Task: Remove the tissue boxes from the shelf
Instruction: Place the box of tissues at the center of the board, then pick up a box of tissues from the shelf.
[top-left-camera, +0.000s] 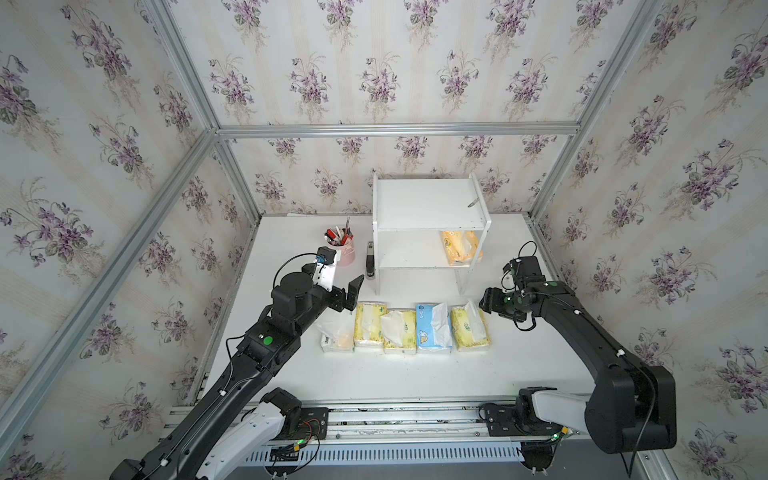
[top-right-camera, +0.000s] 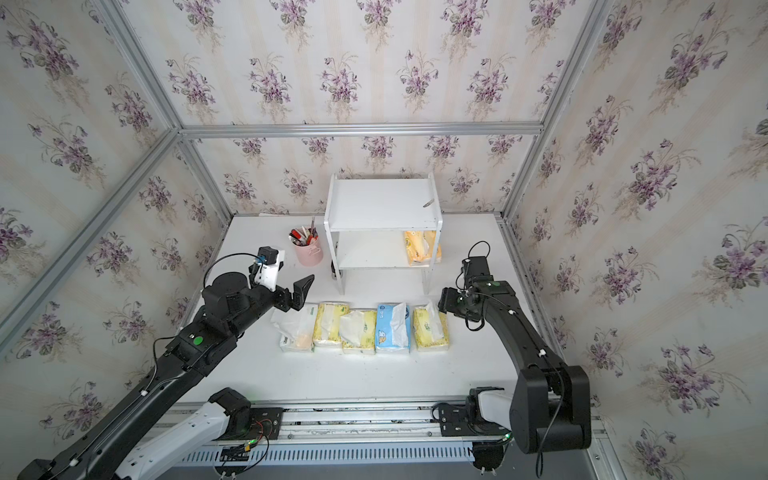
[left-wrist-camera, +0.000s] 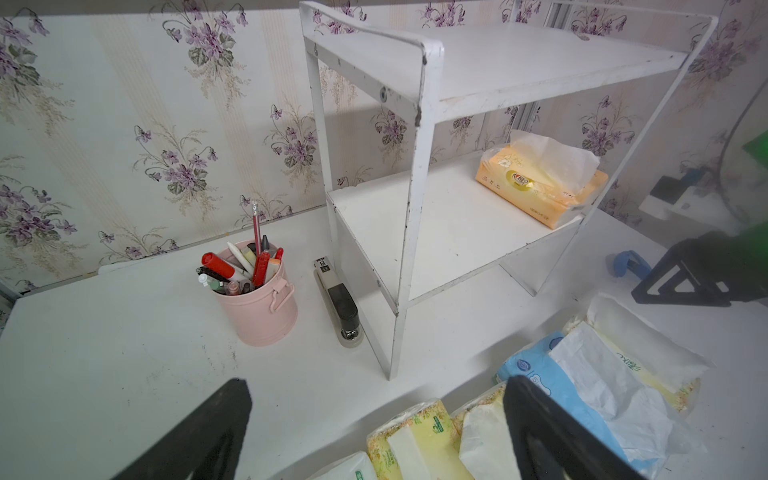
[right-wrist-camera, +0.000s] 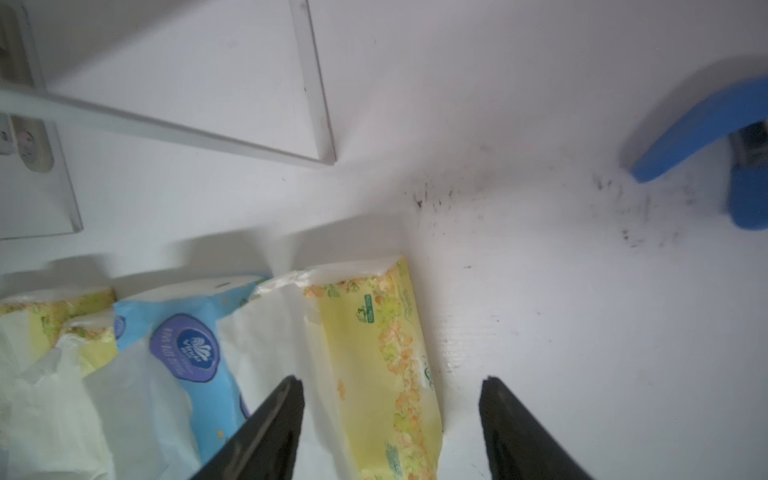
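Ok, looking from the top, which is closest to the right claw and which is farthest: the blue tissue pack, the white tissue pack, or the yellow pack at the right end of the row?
1. The yellow pack: right end of the row, just by the right gripper.
2. The blue pack: its neighbour, one place further left.
3. The white pack: far left end of the row.

One tissue pack (top-left-camera: 460, 247) lies on the shelf's (top-left-camera: 428, 203) lower board, right end. Row of five packs (top-left-camera: 432, 328) on the bench (top-left-camera: 415, 374) before it.
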